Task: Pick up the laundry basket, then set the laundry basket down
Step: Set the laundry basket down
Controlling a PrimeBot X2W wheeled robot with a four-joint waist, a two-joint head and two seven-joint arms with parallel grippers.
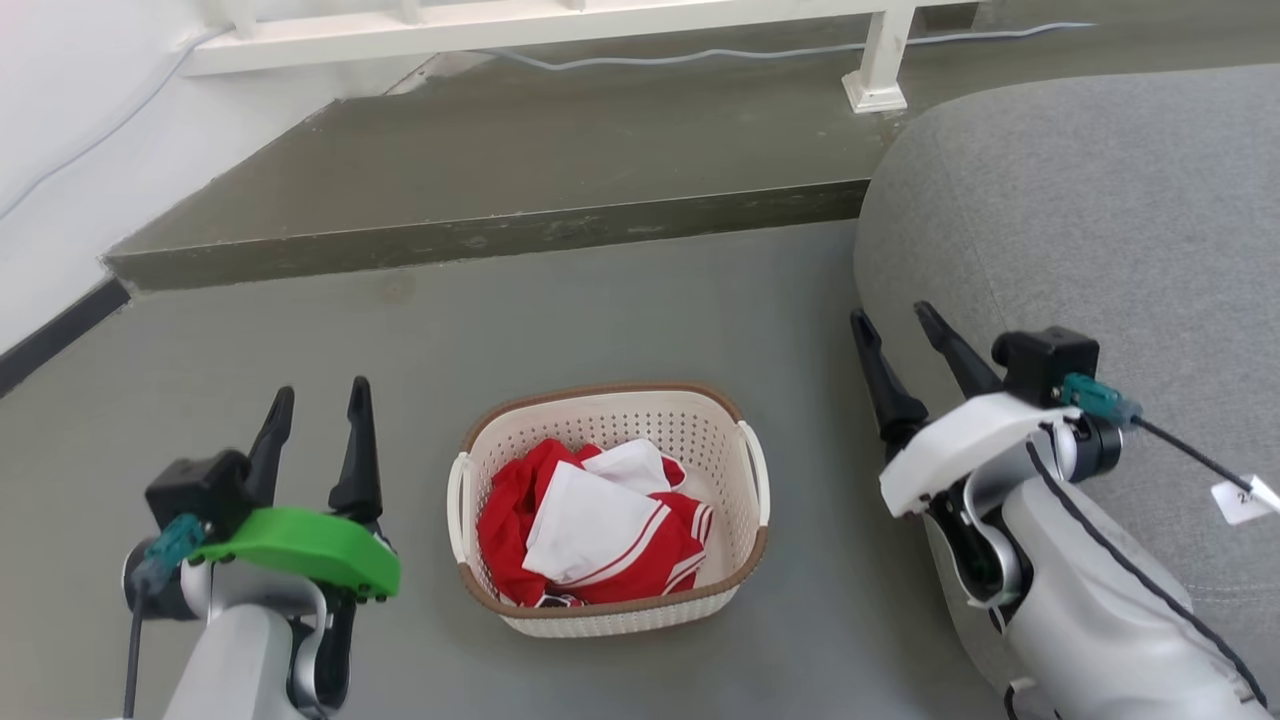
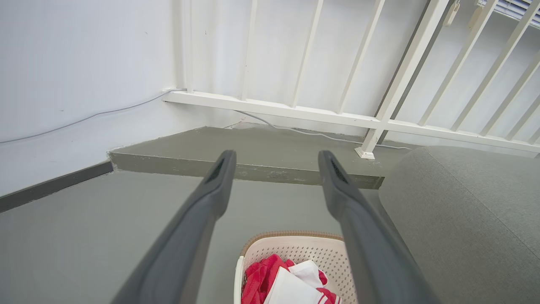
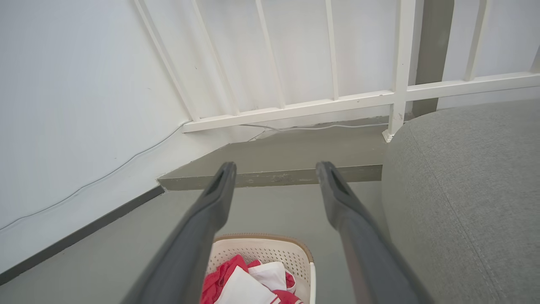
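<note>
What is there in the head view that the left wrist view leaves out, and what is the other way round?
Head view's extras: the right gripper, open, and the laundry basket's whole rim with both white handles. Left wrist view's extras: the railing's upright bars and a slatted blind's corner. Shared: the open left gripper, the basket's far end, the red and white clothes, the grey sofa, the raised step.

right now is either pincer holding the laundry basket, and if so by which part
Nothing is held. The left pincer and right pincer are both open and apart from the laundry basket, which sits on the floor between them.
</note>
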